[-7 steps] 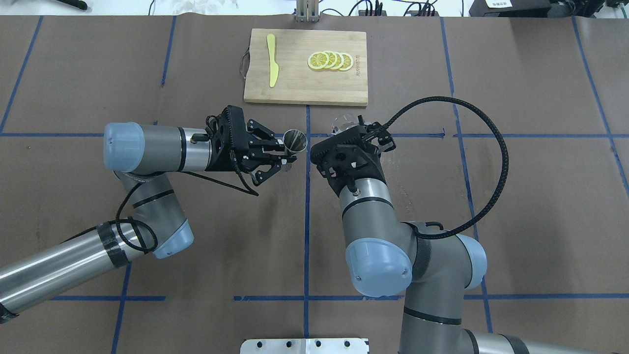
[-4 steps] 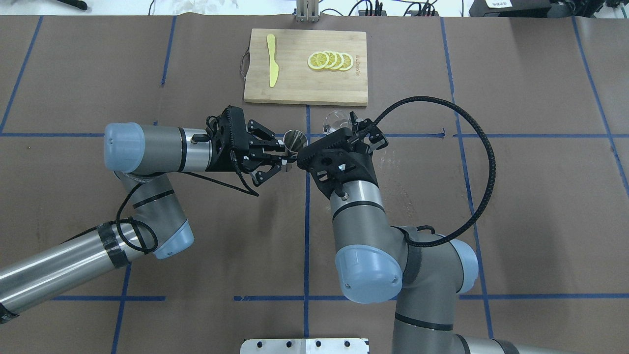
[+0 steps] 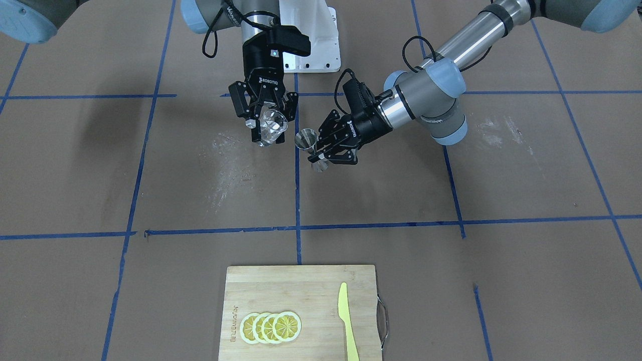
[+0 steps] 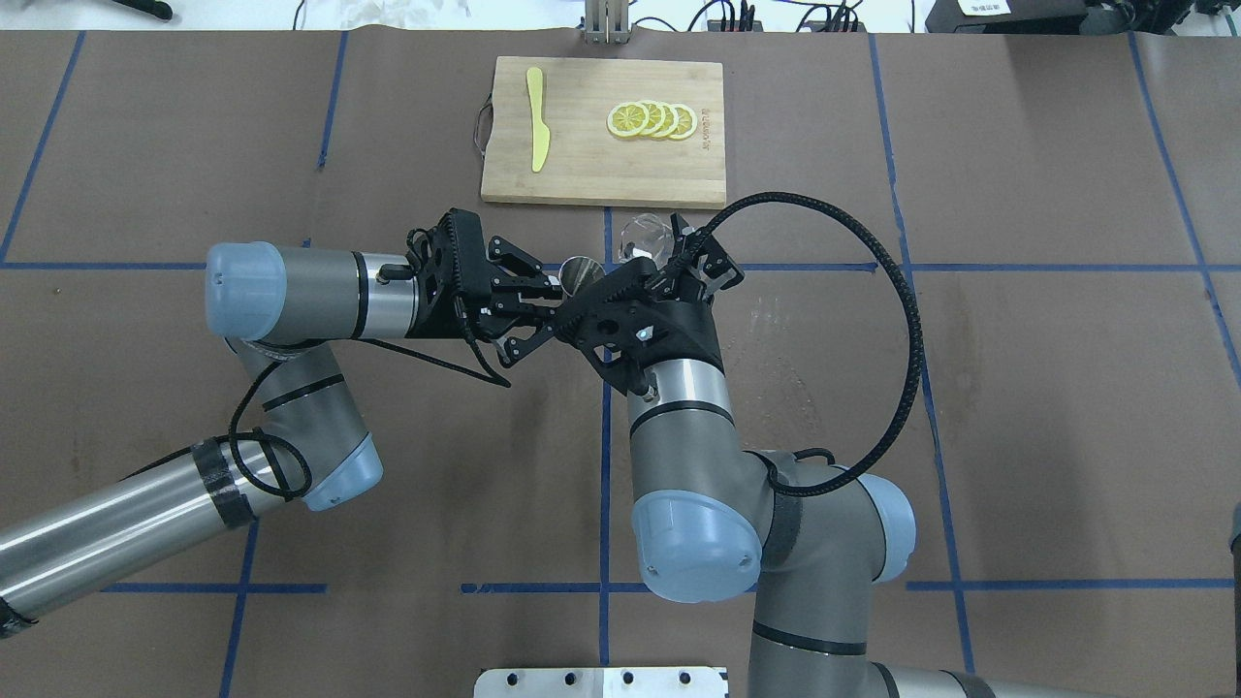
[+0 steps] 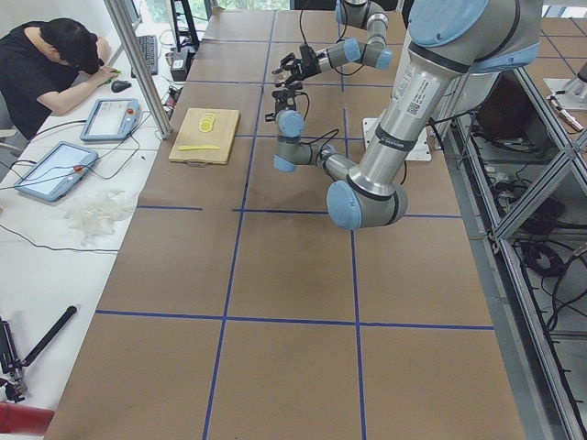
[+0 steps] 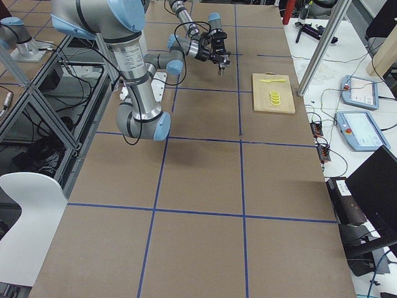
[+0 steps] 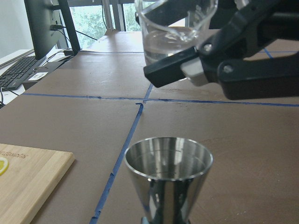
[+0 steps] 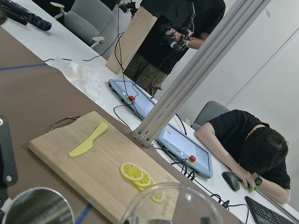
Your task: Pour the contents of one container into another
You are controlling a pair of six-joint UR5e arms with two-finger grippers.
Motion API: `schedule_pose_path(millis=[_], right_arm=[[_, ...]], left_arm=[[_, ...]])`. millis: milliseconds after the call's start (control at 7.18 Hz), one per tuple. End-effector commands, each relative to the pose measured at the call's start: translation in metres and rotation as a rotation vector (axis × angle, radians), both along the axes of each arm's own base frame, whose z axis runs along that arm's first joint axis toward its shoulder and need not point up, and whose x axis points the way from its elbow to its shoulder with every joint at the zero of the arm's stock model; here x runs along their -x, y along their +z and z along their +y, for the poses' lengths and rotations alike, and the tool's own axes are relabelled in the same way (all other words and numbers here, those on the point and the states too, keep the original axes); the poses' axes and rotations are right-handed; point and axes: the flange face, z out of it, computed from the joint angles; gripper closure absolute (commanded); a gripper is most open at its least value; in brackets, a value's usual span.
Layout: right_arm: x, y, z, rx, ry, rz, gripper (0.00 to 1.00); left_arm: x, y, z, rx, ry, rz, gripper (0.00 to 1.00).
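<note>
I work in a robotics lab. My table (image 4: 1018,388) wears brown paper gridded with blue tape (image 4: 1066,585). Teach pendants (image 5: 112,117) and a monitor (image 7: 39,23) sit on the bench (image 5: 37,238) beside it.

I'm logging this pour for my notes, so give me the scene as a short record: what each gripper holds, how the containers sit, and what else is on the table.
left gripper: shut on metal jigger, upright
right gripper: shut on clear glass, liquid inside
relation: glass higher than jigger, apart, no stream visible
cutting board: lemon slices and yellow knife on it
</note>
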Motion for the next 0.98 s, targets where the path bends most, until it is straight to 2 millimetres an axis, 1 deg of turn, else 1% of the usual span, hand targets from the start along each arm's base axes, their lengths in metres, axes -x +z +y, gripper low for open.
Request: schedule_pose_path(millis=[0, 139, 279, 418, 697, 836], right_arm=[[0.013, -0.002, -0.005, -0.006, 0.011, 0.030, 1.00], [0.013, -0.003, -0.006, -0.021, 0.019, 0.113, 1.00], [0.014, -0.009, -0.007, -0.028, 0.031, 0.164, 1.00], [0.016, -0.015, -0.008, -0.027, 0.032, 0.175, 1.00], [0.018, -0.017, -0.009, -0.024, 0.050, 0.249, 1.00], [0.018, -0.025, -0.010, -0.039, 0.036, 0.321, 1.00]], left_arm=[[0.000, -0.001, 0.000, -0.001, 0.000, 0.001, 1.00], [0.000, -0.001, 0.000, -0.002, 0.000, 0.001, 1.00], [0.000, -0.001, 0.000, -0.001, 0.000, 0.001, 1.00], [0.000, -0.001, 0.000, -0.002, 0.000, 0.001, 1.00], [0.000, -0.001, 0.000, -0.002, 0.000, 0.001, 1.00], [0.000, -0.001, 0.000, -0.001, 0.000, 0.001, 1.00]])
